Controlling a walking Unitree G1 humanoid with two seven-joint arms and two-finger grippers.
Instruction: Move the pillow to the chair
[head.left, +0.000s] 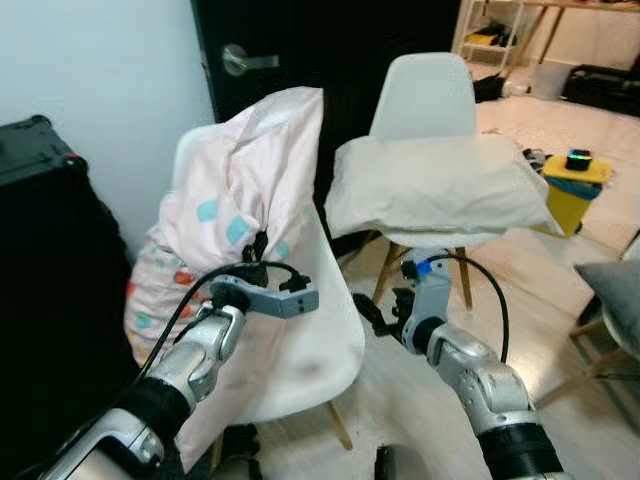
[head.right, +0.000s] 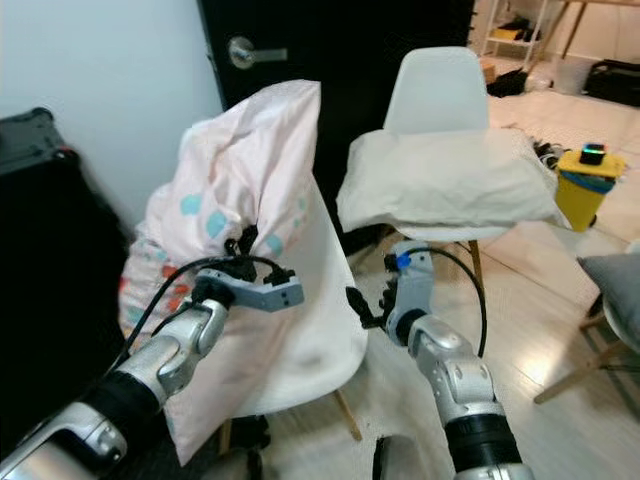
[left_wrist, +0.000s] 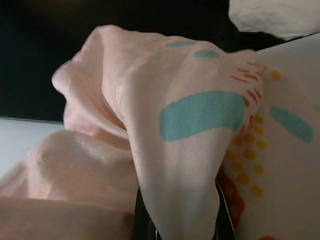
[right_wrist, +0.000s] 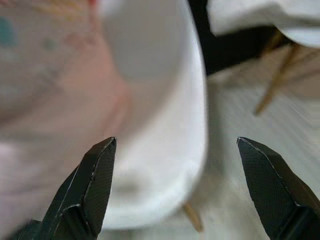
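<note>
Half done by my read: left gripper clamped on the pillow, hoisted over the near chair, release pending; right gripper wide open, empty, at 3 o'clock.

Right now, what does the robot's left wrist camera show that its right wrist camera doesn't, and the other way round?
The left wrist view shows the patterned pillow up close: pink fabric with teal and orange marks, a fold of it pinched in the left tool. The right wrist view shows the right tool with its two black fingers spread open and holding nothing, plus the wooden floor and a leg of the far chair. Both share the white near chair with that pillow against it, and a bit of the cream pillow on the far chair.
</note>
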